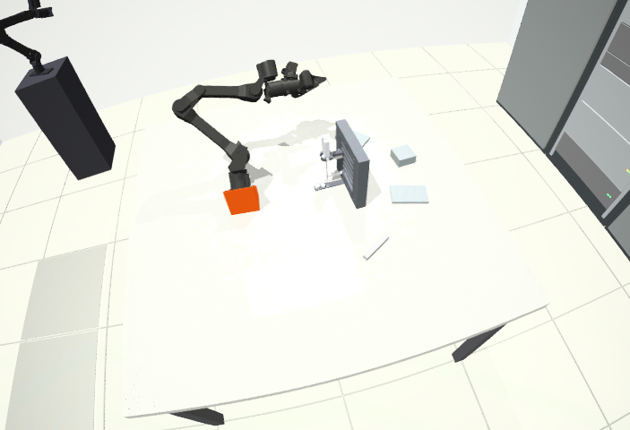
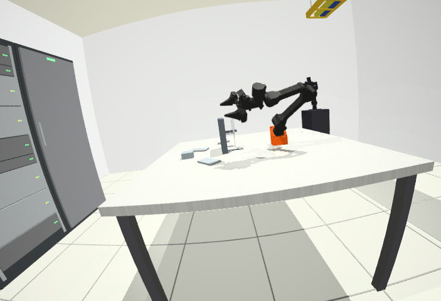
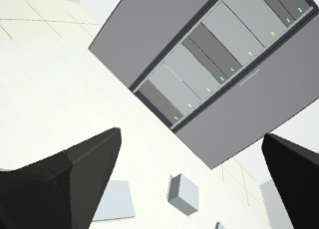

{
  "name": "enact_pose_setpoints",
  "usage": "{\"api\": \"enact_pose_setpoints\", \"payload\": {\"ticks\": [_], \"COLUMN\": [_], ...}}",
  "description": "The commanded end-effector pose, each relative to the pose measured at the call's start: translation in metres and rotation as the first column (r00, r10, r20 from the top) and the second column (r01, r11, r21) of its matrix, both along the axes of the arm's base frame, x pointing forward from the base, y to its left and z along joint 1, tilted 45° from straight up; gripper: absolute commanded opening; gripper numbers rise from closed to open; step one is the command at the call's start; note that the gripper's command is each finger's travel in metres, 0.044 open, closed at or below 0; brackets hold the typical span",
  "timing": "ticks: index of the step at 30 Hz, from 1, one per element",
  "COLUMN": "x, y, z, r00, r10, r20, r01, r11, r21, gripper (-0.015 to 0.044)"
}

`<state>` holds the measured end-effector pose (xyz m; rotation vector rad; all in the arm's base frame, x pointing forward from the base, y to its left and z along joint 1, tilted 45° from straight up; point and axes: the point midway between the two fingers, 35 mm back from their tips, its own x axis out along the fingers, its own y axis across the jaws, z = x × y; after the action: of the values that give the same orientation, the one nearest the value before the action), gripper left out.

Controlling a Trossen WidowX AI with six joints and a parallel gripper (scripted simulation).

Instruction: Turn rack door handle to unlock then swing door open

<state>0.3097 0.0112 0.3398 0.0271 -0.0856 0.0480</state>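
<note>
Tabletop (image 1: 295,344) (image 2: 263,180) (image 3: 45,100) w/ room btwn near edge & rack frame (image 1: 361,177) (image 2: 222,136); claw (image 1: 323,80) (image 2: 223,109) (image 3: 191,137) released, above tabletop.

On the white table (image 1: 305,349) (image 2: 298,170), a pale block (image 1: 403,155) (image 2: 187,155) (image 3: 183,194) and flat pale plates are supported near the upright frame (image 1: 362,182) (image 2: 223,136).

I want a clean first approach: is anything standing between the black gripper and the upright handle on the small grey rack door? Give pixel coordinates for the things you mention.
Nothing visible stands between the open black gripper (image 1: 320,83) (image 2: 224,109) (image 3: 193,131) and the upright pale handle (image 1: 324,138); the pale blocks lie beyond the grey door frame (image 1: 362,177) (image 2: 222,136).
</note>
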Motion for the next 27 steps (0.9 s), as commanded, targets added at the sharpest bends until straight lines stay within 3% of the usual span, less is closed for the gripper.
{"api": "enact_pose_setpoints", "payload": {"ticks": [1,4,16,27], "x": [0.001,0.010,0.037,0.036], "y": [0.000,-0.007,-0.045,-0.081], "z": [-0.001,-0.012,-0.071,-0.120], "r00": [1.000,0.997,0.897,0.710], "r10": [-0.001,-0.010,-0.041,-0.005], "r20": [-0.005,-0.079,-0.441,-0.705], "r01": [0.001,0.007,-0.035,-0.125], "r11": [1.000,0.999,0.986,0.983], "r21": [-0.003,-0.041,-0.163,-0.133], "gripper": [0.0374,0.0295,0.0294,0.0294]}}
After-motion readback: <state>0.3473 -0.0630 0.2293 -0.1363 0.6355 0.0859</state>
